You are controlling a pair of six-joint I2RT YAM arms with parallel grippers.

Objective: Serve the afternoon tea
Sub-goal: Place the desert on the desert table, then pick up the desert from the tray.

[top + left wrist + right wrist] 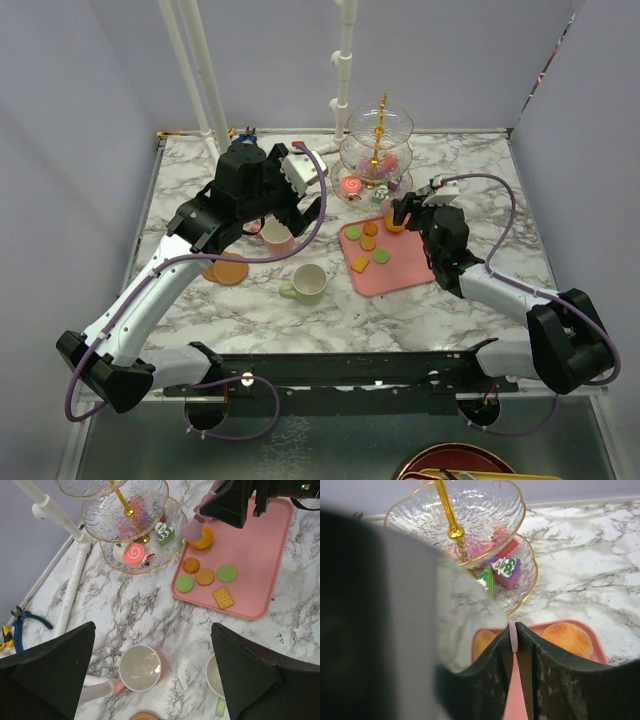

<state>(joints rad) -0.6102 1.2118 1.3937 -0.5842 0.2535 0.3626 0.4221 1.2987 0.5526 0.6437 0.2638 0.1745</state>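
Stand (pixel 150 505) is clear, ribbed glass; its stem (pixel 121 500) is shiny gold metal. Table (pixel 135 605) looks like polished marble. Tray (pixel 255 555) is smooth, matt plastic. Pink mug (pixel 142 667) is glossy.

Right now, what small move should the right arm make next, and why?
Probably close the right gripper to squeeze the pink tongs on the orange pastry: it lies at the far corner of the pink tray, beside the glass stand, right by its jaws, not visibly gripped.

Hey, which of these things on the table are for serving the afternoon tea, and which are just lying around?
For the tea: three-tier glass stand, pink mug, pale-green mug, brown coaster, small treats, pink tray.
Lying about: blue-handled pliers, white pipe post.
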